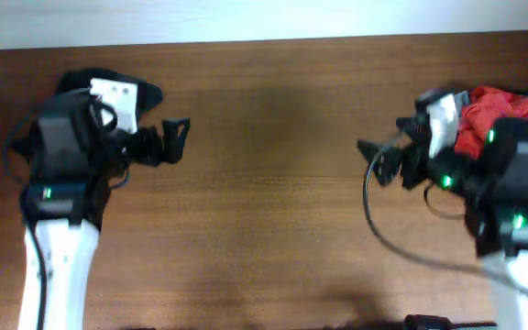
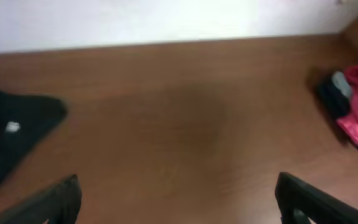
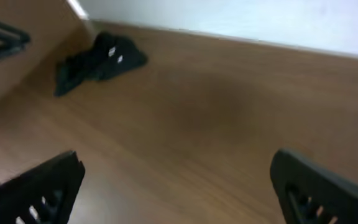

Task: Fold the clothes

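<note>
A bare wooden table runs beneath a white wall, two robot arms facing each other across it with no fabric spread for folding. The black T-shirt lies bunched at the table's far left end, a small white label showing on the crumpled cloth. In the overhead view the left arm stands over it and hides much of it.

The left gripper hangs just past the T-shirt on the side toward the table's middle, jaws spread wide and holding nothing. The right gripper is well apart from the T-shirt, across the bare wood, its jaws likewise spread and empty. A red shirt with a darker garment beside it sits at the end opposite the T-shirt.

The work appears to be at its start, with the T-shirt not yet picked up or laid flat. Done well, the left gripper would likely turn back over the heap and pinch one outer edge, a hem or shoulder rather than the thick middle. It could then draw the T-shirt onto the open wood. The right gripper could take a matching edge there, so the cloth lies flat before any fold.
</note>
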Tool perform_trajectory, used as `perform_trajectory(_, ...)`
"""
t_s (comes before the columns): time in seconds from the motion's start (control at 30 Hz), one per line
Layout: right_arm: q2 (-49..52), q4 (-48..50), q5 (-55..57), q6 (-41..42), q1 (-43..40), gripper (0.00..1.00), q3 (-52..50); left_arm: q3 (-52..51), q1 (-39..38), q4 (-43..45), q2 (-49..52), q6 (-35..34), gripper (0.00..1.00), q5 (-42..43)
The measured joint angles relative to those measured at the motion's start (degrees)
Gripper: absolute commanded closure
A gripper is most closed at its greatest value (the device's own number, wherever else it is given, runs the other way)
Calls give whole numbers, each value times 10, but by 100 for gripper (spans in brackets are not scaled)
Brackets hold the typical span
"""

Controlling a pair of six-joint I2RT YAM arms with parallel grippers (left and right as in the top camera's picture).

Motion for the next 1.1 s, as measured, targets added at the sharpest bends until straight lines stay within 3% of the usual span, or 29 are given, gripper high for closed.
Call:
perform_trajectory(0.13, 68, -42, -24, 3, 0, 2, 76, 8, 0, -19, 61, 6, 1, 40)
perform_trajectory(0.4, 125, -43, -68, 3, 0, 1, 85, 8, 0, -12, 148, 9, 2, 62)
perform_trajectory(0.6, 142, -53, -55, 3, 0, 2, 85, 8, 16, 9, 156, -29, 1, -75)
perform_trajectory(0.8, 142, -55, -41, 3, 3, 1, 85, 8, 87, 64, 157, -66, 1, -231)
perform_trajectory(1.1, 142, -61, 26, 1, 69, 1, 85, 17, 162, 179, 221, -100, 5, -312)
